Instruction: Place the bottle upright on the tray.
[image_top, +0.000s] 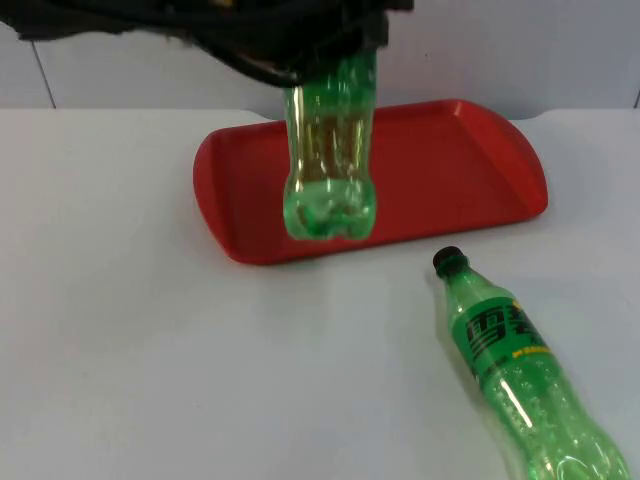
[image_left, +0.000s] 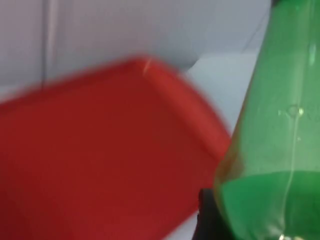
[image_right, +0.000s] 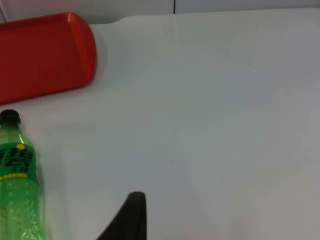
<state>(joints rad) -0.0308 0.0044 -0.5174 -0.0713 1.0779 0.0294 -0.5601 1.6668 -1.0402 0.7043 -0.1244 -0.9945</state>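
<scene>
Top view. Item 1: labelled green bottle, lying on its side on the white table, nearest the camera; black cap toward the red tray, base toward the near edge, long axis running diagonally. It lies just off the tray's near rim, not touching it.

Item 2: green bottle, held in the air above the tray's left half. Long axis near vertical, base down, neck up into the left gripper (dark mass at the neck; fingers closed on the upper part of the bottle, by the look of it). The base hangs over the tray's front rim as seen from here; whether it touches the tray cannot be told.

Handling, as judged: thin clear plastic, light, smooth and likely slippery. The walls should give under pressure, so the stiffer neck or shoulder is the better hold. A little liquid seems to sit low in it, which would help it stand.

Left wrist view. The held bottle rises close alongside the black fingertip, with the tray beneath and beyond. Its lower part looks a denser green (possibly liquid).

Right wrist view. The lying bottle, cap toward the tray; table ahead. The right gripper waits above the table; whether it is open or closed cannot be told.
</scene>
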